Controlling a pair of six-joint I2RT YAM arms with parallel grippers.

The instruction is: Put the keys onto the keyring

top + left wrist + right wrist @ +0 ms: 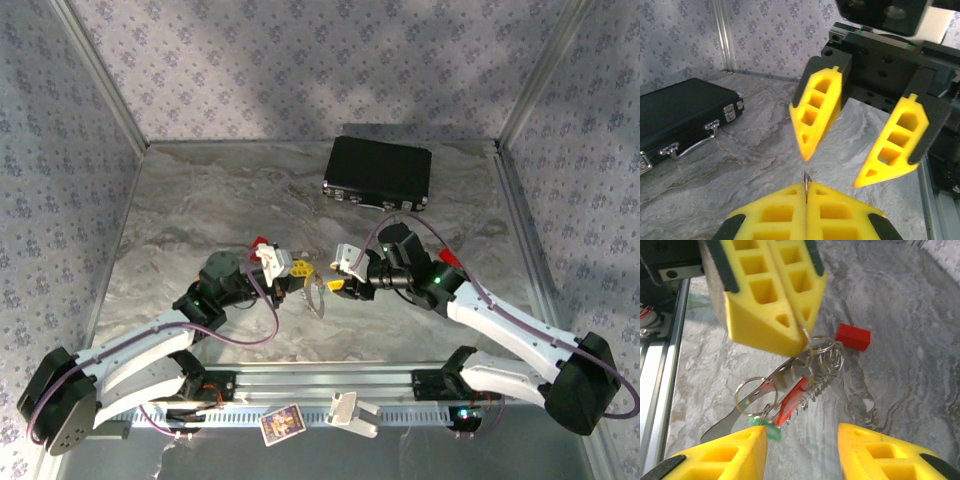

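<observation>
The left gripper (801,329), upper middle of the right wrist frame, pinches the keyring (815,357); the keys (789,405) slant below it toward lower left, just above the right gripper (802,435), spread wide.

We are looking at a bench (200,210) swirling in grey-and-white marble veining, and walls (300,60) wearing a small blue-grey flower print on a pale ground. The left gripper (802,332) and right gripper (801,432) are both showing bright yellow fingers backed in black. The keyring (790,371) is glinting silver, the red key (790,404) and green key (769,430) adding colour. A block (852,337) is glowing plain red, a case (378,172) is showing black with silvery latches, and purple cables (255,335) are running along white-and-black arms (510,325).
</observation>
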